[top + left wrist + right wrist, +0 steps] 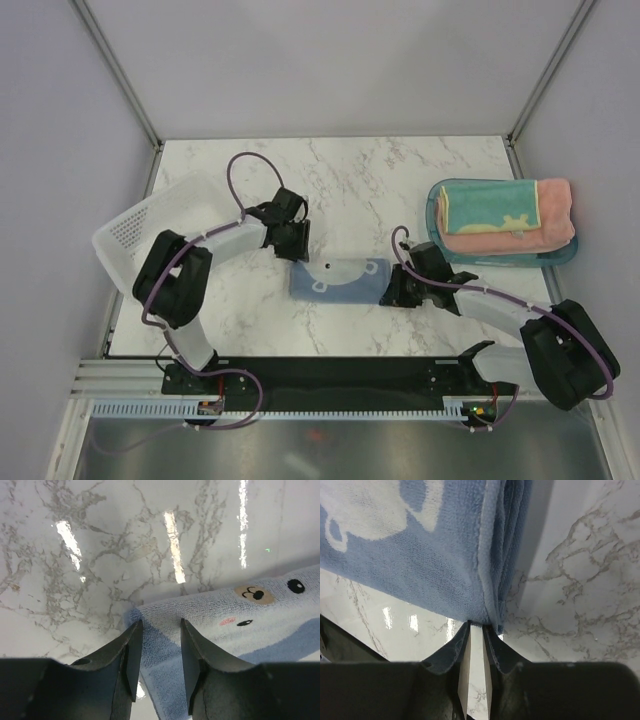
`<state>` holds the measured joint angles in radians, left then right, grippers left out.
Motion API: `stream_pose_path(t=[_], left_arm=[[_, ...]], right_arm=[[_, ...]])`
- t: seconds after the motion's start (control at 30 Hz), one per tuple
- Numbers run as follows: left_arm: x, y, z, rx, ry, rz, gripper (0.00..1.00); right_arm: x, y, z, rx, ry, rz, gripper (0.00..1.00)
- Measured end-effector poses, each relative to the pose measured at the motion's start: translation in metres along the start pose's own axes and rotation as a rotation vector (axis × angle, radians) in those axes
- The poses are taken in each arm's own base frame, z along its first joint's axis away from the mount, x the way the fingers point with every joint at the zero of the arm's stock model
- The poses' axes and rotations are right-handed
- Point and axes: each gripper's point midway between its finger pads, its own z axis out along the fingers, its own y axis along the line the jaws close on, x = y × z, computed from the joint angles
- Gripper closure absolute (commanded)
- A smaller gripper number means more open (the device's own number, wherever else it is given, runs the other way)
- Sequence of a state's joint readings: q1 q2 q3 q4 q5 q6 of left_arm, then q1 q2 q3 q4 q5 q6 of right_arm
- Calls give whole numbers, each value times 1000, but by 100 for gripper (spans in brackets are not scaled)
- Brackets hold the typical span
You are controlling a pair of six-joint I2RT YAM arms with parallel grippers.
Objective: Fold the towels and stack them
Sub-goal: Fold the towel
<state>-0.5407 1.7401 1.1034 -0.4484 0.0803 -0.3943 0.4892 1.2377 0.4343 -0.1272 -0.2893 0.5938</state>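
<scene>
Blue towel, mid-frame, looks soft, light and floppy, so grab its corners: left gripper is spread over one, right gripper nearly pressed together, pinch unclear.

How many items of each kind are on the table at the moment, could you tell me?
Towels: 3 (blue towel lying mid-table; yellow-and-teal towel and pink towel folded on the tray)
Baskets: 1 (white basket)
Trays: 1 (teal tray)
Total: 5
</scene>
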Motion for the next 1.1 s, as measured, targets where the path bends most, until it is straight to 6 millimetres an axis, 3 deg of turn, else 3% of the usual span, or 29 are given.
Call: stream_pose_path(t=[0.2, 0.33, 0.47, 0.63, 0.73, 0.83, 0.97, 1.1], left_arm=[[-2, 14, 8, -20, 9, -33, 54], [-5, 14, 2, -17, -2, -34, 50], [-16, 7, -25, 1, -46, -25, 47], [-29, -15, -76, 106, -166, -5, 49], [-4, -34, -89, 198, -189, 10, 50], [46, -40, -76, 238, -104, 7, 51], [97, -18, -50, 180, 21, -50, 52], [111, -10, -43, 156, 58, -83, 52]], right_arm=[[-7, 0, -1, 7, -27, -24, 71], [-25, 13, -12, -5, -77, -42, 65], [-55, 32, -27, -22, -149, -70, 65], [-92, 51, -32, -25, -215, -106, 65], [-101, 46, -18, 6, -208, -121, 65], [-98, 30, -2, 49, -168, -119, 65], [-95, 15, 11, 78, -133, -113, 65], [-94, 7, 19, 85, -128, -116, 65]])
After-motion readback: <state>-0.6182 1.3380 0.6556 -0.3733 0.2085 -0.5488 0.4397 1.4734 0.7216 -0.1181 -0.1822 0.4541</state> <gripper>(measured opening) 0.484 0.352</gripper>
